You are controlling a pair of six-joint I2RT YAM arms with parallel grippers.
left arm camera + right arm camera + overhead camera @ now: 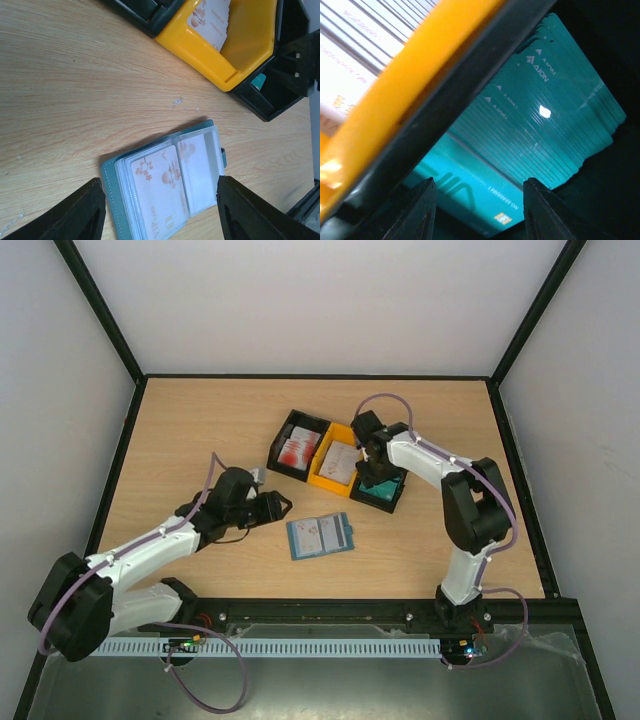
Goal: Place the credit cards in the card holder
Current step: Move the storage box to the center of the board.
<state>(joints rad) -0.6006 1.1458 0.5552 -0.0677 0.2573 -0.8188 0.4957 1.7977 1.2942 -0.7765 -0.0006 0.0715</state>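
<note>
Since the card holder (320,536) is closest to the arm bases, start there. It lies open on the table (200,430), on the near side of the yellow bin (200,47), with a pale card in its clear sleeves. The left gripper (159,185) is aimed at it, fingers spread, empty. The yellow bin holds whitish cards (340,462). Left of it is a black bin (277,445) of red-and-white cards (298,447). Right of it is another black bin (392,502) with teal cards (545,115) — the right gripper (479,182) is dipped in, fingers apart, not pinching.
</note>
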